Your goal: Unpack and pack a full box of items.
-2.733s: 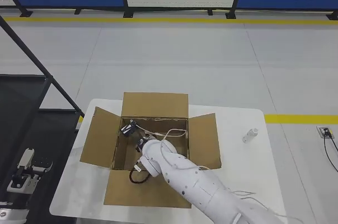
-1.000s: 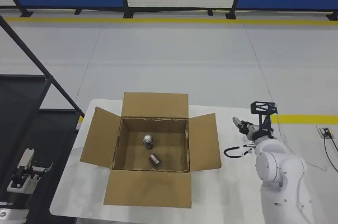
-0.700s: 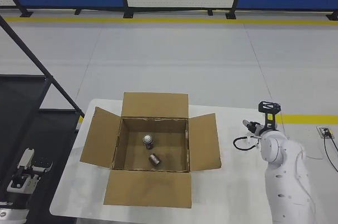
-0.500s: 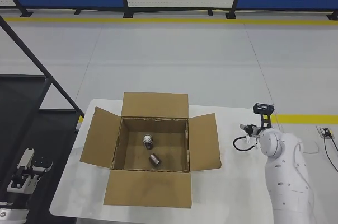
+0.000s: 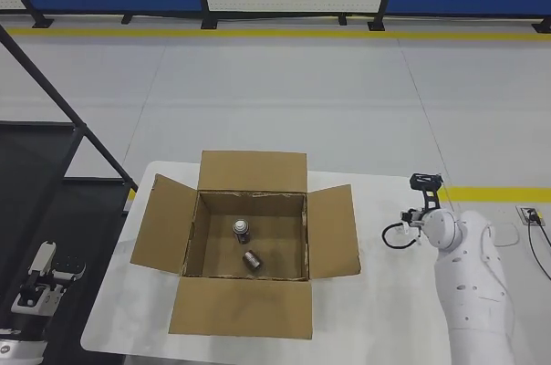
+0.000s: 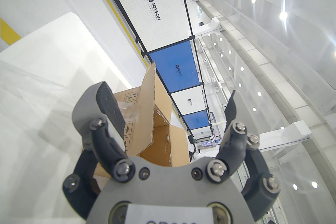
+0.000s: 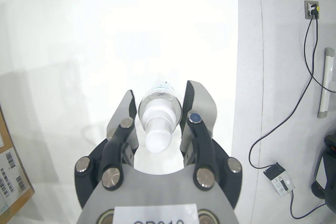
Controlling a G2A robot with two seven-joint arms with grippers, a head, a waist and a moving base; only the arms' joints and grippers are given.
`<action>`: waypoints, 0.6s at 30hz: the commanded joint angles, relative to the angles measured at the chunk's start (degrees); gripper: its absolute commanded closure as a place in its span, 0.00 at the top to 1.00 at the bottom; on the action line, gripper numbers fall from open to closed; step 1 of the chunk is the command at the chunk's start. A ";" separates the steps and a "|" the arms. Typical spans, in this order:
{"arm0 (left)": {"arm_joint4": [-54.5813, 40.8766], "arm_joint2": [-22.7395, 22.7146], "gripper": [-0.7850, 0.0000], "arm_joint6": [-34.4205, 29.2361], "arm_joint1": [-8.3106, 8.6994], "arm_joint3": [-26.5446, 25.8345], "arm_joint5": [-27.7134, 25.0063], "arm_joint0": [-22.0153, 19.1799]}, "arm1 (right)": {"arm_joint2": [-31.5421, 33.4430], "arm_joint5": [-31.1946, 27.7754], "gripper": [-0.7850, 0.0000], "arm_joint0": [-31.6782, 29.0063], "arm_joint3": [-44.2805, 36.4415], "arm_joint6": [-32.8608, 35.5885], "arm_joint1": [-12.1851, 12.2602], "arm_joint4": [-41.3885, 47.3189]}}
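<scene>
- Right arm has left the cardboard box (image 5: 253,171) (it was reaching deep inside 2.7 s ago) and is now at the table's (image 5: 385,301) right edge. It shifted only slightly in the last half second.
- right gripper (image 7: 160,89) points down at a slant and is partly open, with nothing clamped.
- clear bottle (image 7: 158,109) with a white cap stands upright on the table between the right gripper's fingers (image 7: 131,107). The pads sit very close on both sides, with a thin gap showing on each.
- The box is well apart from the right gripper, flaps spread open.
- Inside the box, one small can (image 5: 242,227) stands upright and a second can (image 5: 252,260) lies on its side just beside it, both far from the right gripper.
- left gripper (image 6: 168,93) is spread wide and holds nothing. The box is well away from its fingertips.
</scene>
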 commanded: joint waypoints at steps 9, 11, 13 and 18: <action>0.00 0.00 1.00 0.00 0.00 0.00 0.00 0.00 | -4.84 1.09 0.00 -10.08 -24.30 -1.38 -0.72 6.86; 0.00 0.00 1.00 0.00 0.00 0.00 0.00 0.00 | -7.67 2.01 0.00 -14.65 -34.77 -1.39 -1.10 7.81; 0.00 0.00 1.00 0.00 0.00 0.00 0.00 0.00 | -11.31 2.00 0.00 -18.97 -44.40 -1.56 -1.39 8.10; 0.00 0.00 1.00 0.00 0.00 0.00 0.00 0.00 | -22.38 0.17 0.00 -25.37 -57.46 -3.19 -1.79 4.82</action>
